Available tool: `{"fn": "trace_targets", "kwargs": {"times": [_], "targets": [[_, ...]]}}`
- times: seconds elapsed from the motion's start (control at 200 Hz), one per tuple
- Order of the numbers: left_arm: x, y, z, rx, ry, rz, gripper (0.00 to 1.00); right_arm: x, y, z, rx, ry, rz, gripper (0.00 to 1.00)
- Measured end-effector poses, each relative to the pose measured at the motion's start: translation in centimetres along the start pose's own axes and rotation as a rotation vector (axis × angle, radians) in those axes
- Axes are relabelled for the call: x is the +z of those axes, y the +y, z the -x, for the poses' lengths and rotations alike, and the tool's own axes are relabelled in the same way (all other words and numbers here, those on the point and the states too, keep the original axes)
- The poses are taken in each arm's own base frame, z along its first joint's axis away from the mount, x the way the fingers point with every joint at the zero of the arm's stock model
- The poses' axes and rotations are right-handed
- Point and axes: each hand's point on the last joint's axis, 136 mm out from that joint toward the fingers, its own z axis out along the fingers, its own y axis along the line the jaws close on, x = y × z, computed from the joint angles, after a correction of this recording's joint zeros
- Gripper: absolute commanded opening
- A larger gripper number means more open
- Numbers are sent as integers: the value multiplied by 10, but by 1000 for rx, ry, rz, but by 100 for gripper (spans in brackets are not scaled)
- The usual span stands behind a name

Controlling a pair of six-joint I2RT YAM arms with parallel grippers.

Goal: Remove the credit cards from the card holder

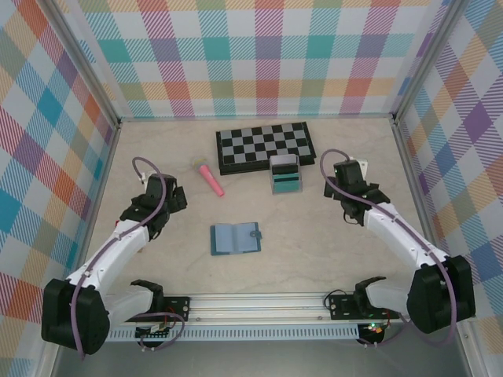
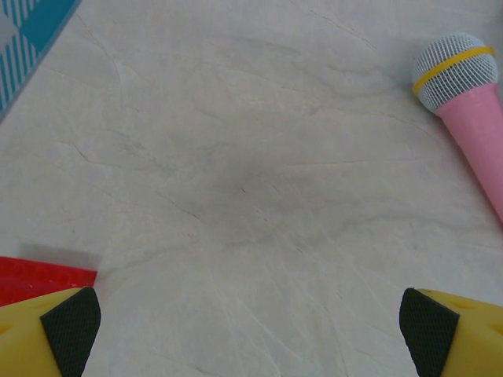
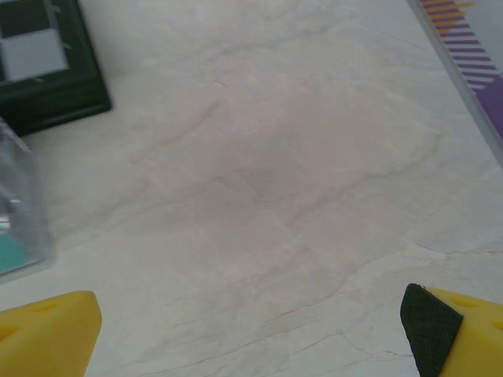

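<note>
The card holder (image 1: 234, 238), a blue-grey folding wallet with a snap tab, lies open on the table's middle. Two credit cards, one teal (image 1: 288, 184) with a dark stripe and one pale grey (image 1: 283, 163), rest by the chessboard's front edge inside a clear plastic piece (image 3: 17, 212). My left gripper (image 1: 173, 198) (image 2: 250, 330) hangs open over bare table, left of the wallet. My right gripper (image 1: 346, 182) (image 3: 251, 330) is open too, over bare table to the right of the cards. Nothing lies between either pair of fingers.
A black-and-grey chessboard (image 1: 264, 146) (image 3: 47, 71) lies at the back. A pink toy microphone (image 1: 211, 179) (image 2: 471, 110) lies between my left gripper and the board. Checked walls (image 1: 47, 157) close in the sides and back.
</note>
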Motion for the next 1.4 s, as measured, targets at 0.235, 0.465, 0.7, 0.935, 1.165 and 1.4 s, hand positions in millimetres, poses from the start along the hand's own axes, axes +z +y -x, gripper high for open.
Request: {"fn": "trace_targets", "kwargs": {"times": [0.235, 0.465, 0.7, 0.935, 1.165, 1.4], "targets": [[36, -8, -3, 65, -87, 1, 100, 29, 1, -20, -100, -103, 38, 100], [53, -17, -21, 105, -152, -71, 100, 53, 3, -10, -95, -190, 110, 100], [62, -35, -9, 99, -252, -194, 99, 67, 11, -3, -71, -268, 223, 100], [76, -52, -8, 132, -288, -261, 99, 75, 20, -5, -59, -323, 318, 100], [87, -54, -13, 135, -287, -267, 100, 78, 28, -16, -78, -326, 375, 100], [93, -46, -7, 101, -281, -252, 100, 83, 13, 2, -19, -341, 352, 100]]}}
